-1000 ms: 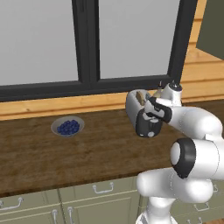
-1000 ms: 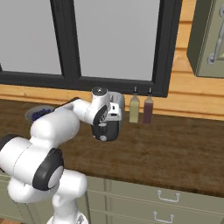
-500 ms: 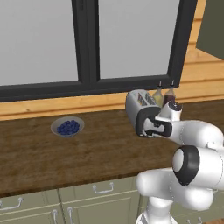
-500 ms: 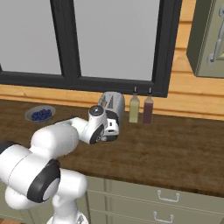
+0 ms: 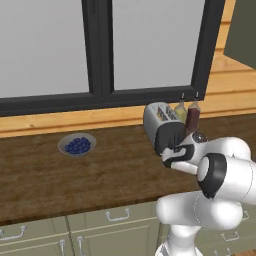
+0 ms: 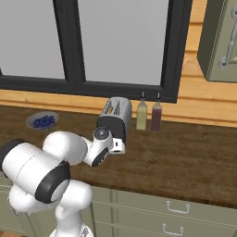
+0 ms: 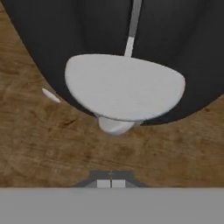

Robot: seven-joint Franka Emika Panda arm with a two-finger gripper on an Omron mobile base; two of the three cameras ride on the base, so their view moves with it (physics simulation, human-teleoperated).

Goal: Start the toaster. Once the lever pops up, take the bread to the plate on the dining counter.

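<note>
Hand [image 7: 111, 183] lower than half second ago, now down at foot of toaster's [image 5: 162, 125] black end face; arm folded tighter toward base. Fingers pressed together, gripping nothing. Hand view: pale grey lever [image 7: 124, 86] just above fingertips, at bottom of its slot, wood tabletop [image 5: 115, 167] beneath. Toaster stands on tabletop near window, bread [image 6: 109, 109] edge showing in top slot. Two bottles [image 6: 149, 115] just beside toaster, against wall. Bowl of blueberries [image 5: 77, 145] well apart, to left.
</note>
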